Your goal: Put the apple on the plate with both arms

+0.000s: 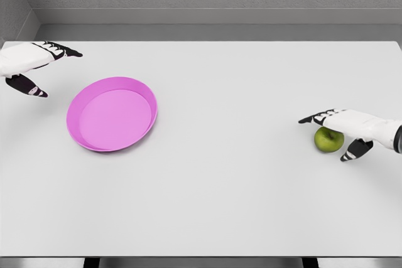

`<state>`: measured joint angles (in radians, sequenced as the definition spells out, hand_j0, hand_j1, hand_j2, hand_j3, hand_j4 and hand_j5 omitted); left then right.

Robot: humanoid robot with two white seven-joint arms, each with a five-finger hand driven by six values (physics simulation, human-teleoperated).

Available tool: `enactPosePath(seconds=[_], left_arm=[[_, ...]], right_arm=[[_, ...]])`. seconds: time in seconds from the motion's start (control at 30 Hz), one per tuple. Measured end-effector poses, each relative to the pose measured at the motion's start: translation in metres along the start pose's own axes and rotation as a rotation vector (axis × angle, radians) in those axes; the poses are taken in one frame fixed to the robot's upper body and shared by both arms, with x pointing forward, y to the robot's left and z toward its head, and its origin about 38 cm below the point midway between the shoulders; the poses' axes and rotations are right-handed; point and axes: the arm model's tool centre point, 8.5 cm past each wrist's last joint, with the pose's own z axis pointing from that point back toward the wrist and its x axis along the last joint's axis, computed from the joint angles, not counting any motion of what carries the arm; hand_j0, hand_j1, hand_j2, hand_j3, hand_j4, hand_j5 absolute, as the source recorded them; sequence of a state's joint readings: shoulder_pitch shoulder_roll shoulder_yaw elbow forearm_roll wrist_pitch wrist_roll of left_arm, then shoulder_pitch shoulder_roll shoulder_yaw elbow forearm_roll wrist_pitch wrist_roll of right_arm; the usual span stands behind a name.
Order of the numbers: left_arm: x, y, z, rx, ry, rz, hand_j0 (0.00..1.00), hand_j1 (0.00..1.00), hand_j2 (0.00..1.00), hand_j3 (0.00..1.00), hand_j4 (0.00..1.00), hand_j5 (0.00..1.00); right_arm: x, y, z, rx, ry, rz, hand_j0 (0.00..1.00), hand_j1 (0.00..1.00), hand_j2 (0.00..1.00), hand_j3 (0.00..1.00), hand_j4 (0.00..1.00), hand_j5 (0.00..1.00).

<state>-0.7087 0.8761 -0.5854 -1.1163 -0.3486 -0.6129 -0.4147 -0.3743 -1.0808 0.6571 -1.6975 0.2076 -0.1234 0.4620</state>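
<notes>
Resting on the white table (239, 205) at the right side, the green apple (328, 140) sits partly under the right hand (348, 131), which comes in from the right edge. The fingers (317, 118) of that hand reach out flat over the top of the apple, and the thumb (354, 150) drops down along its right side, so the hand brackets the fruit from above and beside. Whether the fingers actually press on the apple is hard to say from this angle; the grip looks loose rather than closed, and the apple appears to sit on the table surface.

The pink plate (146, 94), an oval dish with a raised rim, lies on the left half of the table, well apart from the apple and with nothing in it.

The left hand (31, 66) shows at the left edge, beside the plate but not touching it. Its fingers (63, 50) are stretched forward and its thumb (30, 87) hangs apart below them, spread and holding nothing.

The 2 hands are on opposite sides of the table, with the plate nearer the left one.
</notes>
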Motion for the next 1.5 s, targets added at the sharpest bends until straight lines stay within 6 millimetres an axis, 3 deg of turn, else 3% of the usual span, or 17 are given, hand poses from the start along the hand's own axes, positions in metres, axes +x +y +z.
enactPosePath(seconds=[0.1,0.17,0.23,0.57,1.03,1.33,1.5], left_arm=[[0.0,0.001,0.001,0.001,0.002,-0.001,1.0,1.0,1.0,1.0,1.0,1.0],[-0.001,0.001,0.001,0.001,0.002,-0.001,1.0,1.0,1.0,1.0,1.0,1.0],[-0.001,0.001,0.001,0.002,0.002,-0.001,1.0,1.0,1.0,1.0,1.0,1.0],[-0.001,0.001,0.001,0.002,0.002,-0.002,1.0,1.0,1.0,1.0,1.0,1.0],[-0.001,0.001,0.001,0.003,0.003,-0.002,1.0,1.0,1.0,1.0,1.0,1.0],[0.0,0.002,0.002,0.002,0.0,-0.006,1.0,1.0,1.0,1.0,1.0,1.0],[0.0,0.002,0.003,0.002,0.0,-0.009,1.0,1.0,1.0,1.0,1.0,1.0]], right_arm=[[0.0,0.002,-0.001,0.006,0.0,-0.002,1.0,1.0,1.0,1.0,1.0,1.0],[0.0,0.003,-0.001,0.012,-0.002,-0.002,0.72,0.72,0.72,0.72,0.72,0.72],[0.0,0.004,-0.001,0.021,-0.003,0.0,0.64,0.64,0.64,0.64,0.64,0.64],[0.001,0.005,-0.001,0.034,-0.005,0.003,0.57,0.57,0.57,0.57,0.57,0.57],[0.005,-0.023,0.003,-0.025,-0.009,0.042,0.55,0.55,0.55,0.55,0.55,0.55],[0.022,-0.042,0.002,-0.069,-0.059,0.084,0.54,0.54,0.54,0.54,0.54,0.54],[0.039,-0.053,-0.009,-0.108,-0.115,0.086,0.54,0.54,0.54,0.54,0.54,0.54]])
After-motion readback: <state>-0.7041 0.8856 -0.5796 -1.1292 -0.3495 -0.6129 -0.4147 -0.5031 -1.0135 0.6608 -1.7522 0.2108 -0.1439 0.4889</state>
